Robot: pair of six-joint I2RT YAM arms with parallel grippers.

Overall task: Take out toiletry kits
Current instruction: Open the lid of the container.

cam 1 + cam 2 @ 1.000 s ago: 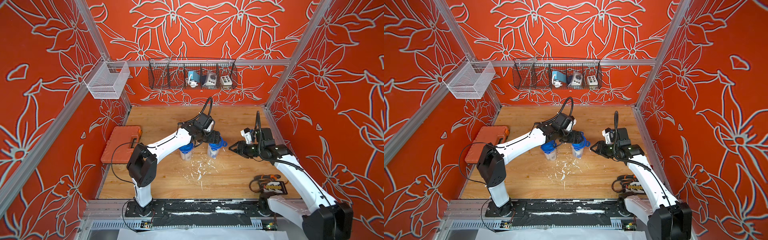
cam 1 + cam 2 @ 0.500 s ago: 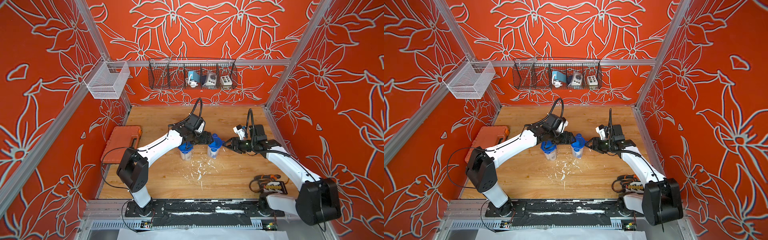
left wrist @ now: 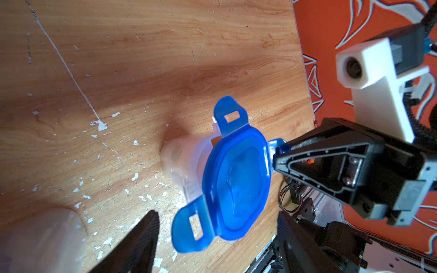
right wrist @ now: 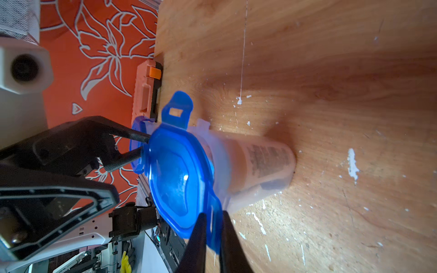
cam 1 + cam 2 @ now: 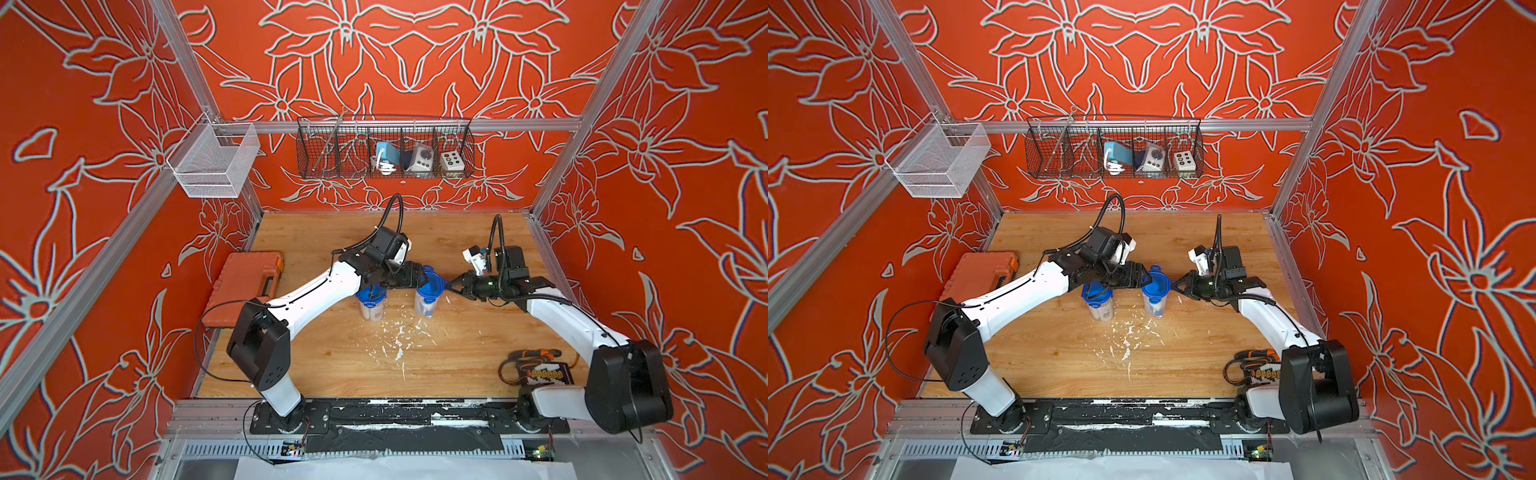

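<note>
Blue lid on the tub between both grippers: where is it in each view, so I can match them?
In a top view: blue lid mid-table, where the two arms meet.
In a top view: same place.
Left wrist: mid-picture, ahead of the open left gripper.
Right wrist: mid-picture, topping the clear tub.
Landmark in all four: right gripper, fingers shut on the lid's clip.

Both top views bright, soft shadows, wrist views partly blurred, glint on blue lid [image 4: 179,175]
</note>
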